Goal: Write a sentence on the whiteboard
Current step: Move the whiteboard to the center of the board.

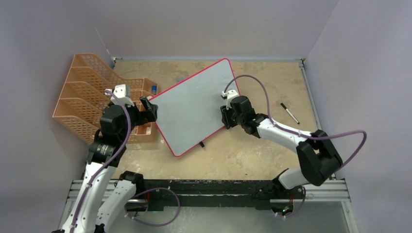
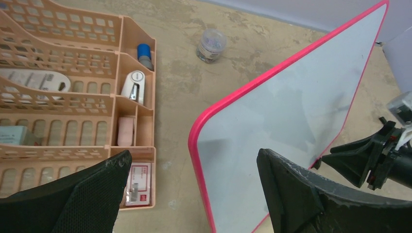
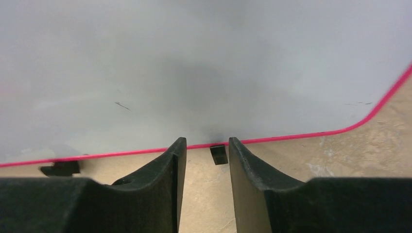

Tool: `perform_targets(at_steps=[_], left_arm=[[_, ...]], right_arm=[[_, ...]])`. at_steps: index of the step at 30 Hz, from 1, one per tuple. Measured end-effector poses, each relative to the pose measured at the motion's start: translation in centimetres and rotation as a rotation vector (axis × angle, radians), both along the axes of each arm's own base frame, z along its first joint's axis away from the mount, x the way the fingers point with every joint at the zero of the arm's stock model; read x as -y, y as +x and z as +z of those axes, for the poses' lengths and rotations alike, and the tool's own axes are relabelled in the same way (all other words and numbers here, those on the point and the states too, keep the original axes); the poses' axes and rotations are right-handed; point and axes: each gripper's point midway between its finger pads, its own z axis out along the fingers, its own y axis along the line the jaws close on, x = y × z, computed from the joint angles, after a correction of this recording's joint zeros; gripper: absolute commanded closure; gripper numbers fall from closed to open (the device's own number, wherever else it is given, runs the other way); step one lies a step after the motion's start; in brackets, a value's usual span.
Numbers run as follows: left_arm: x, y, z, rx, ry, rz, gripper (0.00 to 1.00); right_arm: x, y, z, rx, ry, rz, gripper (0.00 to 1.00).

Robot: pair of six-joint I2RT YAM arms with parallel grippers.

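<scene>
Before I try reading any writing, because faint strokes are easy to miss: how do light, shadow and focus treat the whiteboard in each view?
Top external: even light, the whiteboard sharp, no glare. Left wrist: board clear, with soft grey shadow patches; the left pincer looms dark in front. Right wrist: board slightly soft, a dark shadow above the right pincer.

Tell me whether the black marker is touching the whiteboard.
Apart. The top external view shows the marker lying on the table, off to the right of the whiteboard, with bare tabletop plainly between them.
</scene>
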Motion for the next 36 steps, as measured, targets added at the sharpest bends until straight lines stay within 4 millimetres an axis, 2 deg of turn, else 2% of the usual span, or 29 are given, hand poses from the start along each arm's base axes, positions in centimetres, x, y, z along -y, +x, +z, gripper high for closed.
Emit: perform_targets(at_steps=[1,4,7,9,11,14,16,21,24,27,33,36], left_arm=[[0.1,0.1,-0.2,-0.009,-0.009,0.000,0.03],[0.7,0.4,-1.1,-0.053,-0.046,-0.003,0.03],[1.1,0.7,-1.8,-0.088,-0.069,-0.006,0.03],[1.1,0.6,-2.2,-0.106,-0.073,-0.003,0.03],[1.1,0.5,-2.2,-0.109,-0.073,-0.003,0.03],[1.1,0.3,-2.2,-0.108,-0.074,-0.004,0.03],[1.1,0.3,-2.2,-0.109,-0.075,-0.008,0.03],[1.5,0.1,-2.7,-0.121,-0.076,-0.029,0.03],[1.5,0.2,-2.8,-0.124,-0.070,-0.035,0.02],[1.5,0.5,-3.0,-0.128,-0.059,-0.038,0.01],[1.0,0.7,-2.5,-0.096,-0.013,-0.033,0.00],[0.9,0.6,-1.9,-0.065,-0.001,-0.032,0.00]], right_arm=[[0.0,0.1,0.6,0.011,0.014,-0.010,0.57],[0.2,0.8,4.0,0.093,0.080,-0.065,0.55],[1.3,1.8,7.3,0.176,0.143,-0.131,0.53],[3.3,2.9,8.6,0.208,0.169,-0.195,0.47],[6.8,4.2,9.0,0.225,0.178,-0.295,0.40],[11.8,5.7,8.8,0.228,0.178,-0.428,0.39],[14.4,6.4,8.7,0.226,0.183,-0.494,0.38],[17.6,7.7,7.1,0.181,0.189,-0.575,0.30],[19.3,9.1,6.0,0.145,0.176,-0.623,0.27],[22.4,10.3,4.2,0.105,0.153,-0.709,0.25],[29.9,9.8,0.7,0.029,0.117,-0.927,0.18],[31.5,9.8,-0.5,-0.001,0.109,-0.970,0.15]])
